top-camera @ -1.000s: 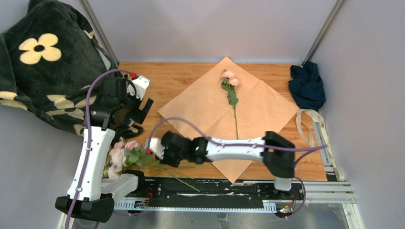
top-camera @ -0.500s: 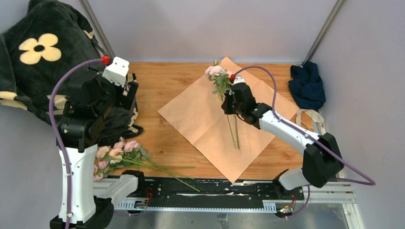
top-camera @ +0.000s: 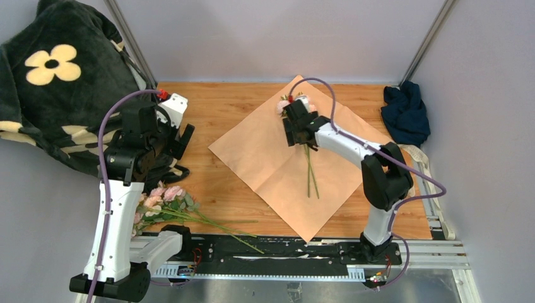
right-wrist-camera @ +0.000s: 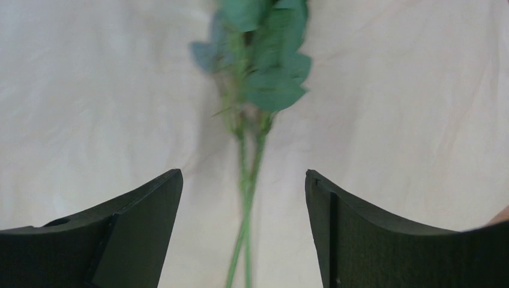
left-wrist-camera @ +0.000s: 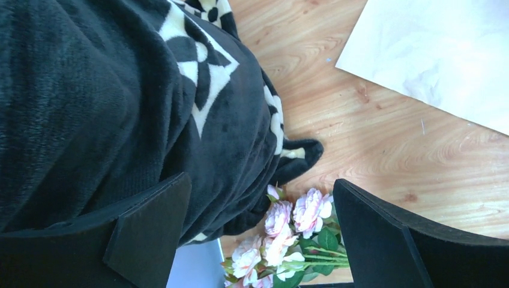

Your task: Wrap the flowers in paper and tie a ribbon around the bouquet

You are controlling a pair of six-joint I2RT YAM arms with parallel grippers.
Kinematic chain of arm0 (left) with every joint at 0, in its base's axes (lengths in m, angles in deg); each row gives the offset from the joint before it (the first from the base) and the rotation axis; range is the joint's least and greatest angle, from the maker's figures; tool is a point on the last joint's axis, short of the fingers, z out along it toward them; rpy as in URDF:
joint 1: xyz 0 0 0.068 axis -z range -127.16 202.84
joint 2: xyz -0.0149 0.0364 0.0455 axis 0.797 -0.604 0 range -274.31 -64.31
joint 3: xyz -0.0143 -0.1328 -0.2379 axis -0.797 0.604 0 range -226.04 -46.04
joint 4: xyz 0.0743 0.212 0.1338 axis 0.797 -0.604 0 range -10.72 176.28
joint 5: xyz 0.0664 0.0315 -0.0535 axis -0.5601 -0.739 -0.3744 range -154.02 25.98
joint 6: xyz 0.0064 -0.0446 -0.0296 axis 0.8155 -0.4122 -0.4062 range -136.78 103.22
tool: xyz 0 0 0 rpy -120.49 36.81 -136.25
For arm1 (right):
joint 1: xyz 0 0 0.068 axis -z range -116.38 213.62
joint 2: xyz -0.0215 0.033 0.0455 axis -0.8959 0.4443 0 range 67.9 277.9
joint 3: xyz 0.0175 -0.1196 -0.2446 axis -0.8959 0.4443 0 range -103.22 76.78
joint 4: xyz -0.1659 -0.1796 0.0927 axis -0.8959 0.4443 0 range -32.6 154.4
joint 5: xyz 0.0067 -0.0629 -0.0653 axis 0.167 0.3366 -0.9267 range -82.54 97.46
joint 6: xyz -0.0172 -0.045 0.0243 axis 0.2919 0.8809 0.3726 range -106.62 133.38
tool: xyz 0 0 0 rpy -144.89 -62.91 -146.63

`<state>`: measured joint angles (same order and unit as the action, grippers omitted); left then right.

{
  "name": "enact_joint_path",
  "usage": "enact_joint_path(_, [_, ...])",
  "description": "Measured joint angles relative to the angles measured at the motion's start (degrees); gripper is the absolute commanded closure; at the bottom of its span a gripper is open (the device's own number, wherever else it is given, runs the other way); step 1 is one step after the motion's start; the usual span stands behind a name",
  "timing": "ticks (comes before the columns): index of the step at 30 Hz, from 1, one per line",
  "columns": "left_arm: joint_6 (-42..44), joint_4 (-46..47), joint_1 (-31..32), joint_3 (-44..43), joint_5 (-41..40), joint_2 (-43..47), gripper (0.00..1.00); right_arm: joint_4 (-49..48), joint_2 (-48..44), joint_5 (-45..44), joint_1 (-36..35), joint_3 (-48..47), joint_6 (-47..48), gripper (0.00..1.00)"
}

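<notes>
1. Your right gripper (right-wrist-camera: pixel 243 180) has just sprung wide, dropping its stem on the paper (top-camera: pixel 252 151).
2. Two flowers (top-camera: pixel 309 173) now lie mid-paper, blooms toward its far corner.
3. Your left gripper (left-wrist-camera: pixel 258 186) gapes empty, left of the paper.
4. The bunch (top-camera: pixel 161 202) waits off the paper's near-left edge; likely next.

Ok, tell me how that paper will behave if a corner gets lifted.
The paper looks thin and faintly creased, so it will probably flop, not stay flat. Lying flush on the table, its edge may be hard to pinch. The stems on it would likely roll.
</notes>
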<state>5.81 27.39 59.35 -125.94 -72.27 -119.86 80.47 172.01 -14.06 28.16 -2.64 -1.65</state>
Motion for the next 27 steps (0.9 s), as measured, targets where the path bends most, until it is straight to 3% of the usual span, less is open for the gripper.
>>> enact_joint_path(2, [0.0, 0.0, 0.0, 1.0, 0.0, 0.3, 0.0, -0.9, -2.3, -0.8, -7.2, 0.3, 3.6, 0.49])
enact_joint_path(4, [0.0, -0.1, 0.0, 1.4, 0.0, 0.3, 0.0, -4.1, -4.3, 5.6, -15.9, 1.6, 8.7, 0.57])
enact_joint_path(9, [-0.1, 0.0, 0.0, 2.0, 0.0, 0.5, 0.0, -13.9, -4.5, 33.3, -31.4, 6.1, 14.1, 0.63])
enact_joint_path(13, [-0.1, 0.0, 0.0, 2.5, -0.2, 1.4, 0.0, -20.6, 1.4, 41.4, -34.5, 5.8, 14.0, 0.7])
enact_joint_path(18, [0.0, 0.0, 0.0, 3.5, -0.5, 2.6, 0.0, -23.1, 10.0, 43.2, -36.9, 2.2, 14.1, 0.67])
enact_joint_path(23, [0.0, 0.0, 0.0, 4.0, -0.6, 2.8, 0.0, -22.4, 12.1, 44.1, -39.0, 1.3, 15.3, 0.72])
enact_joint_path(27, [0.0, -0.1, 0.0, 4.6, -0.5, 2.9, 0.0, -22.1, 12.5, 43.6, -39.5, 1.0, 16.0, 0.84])
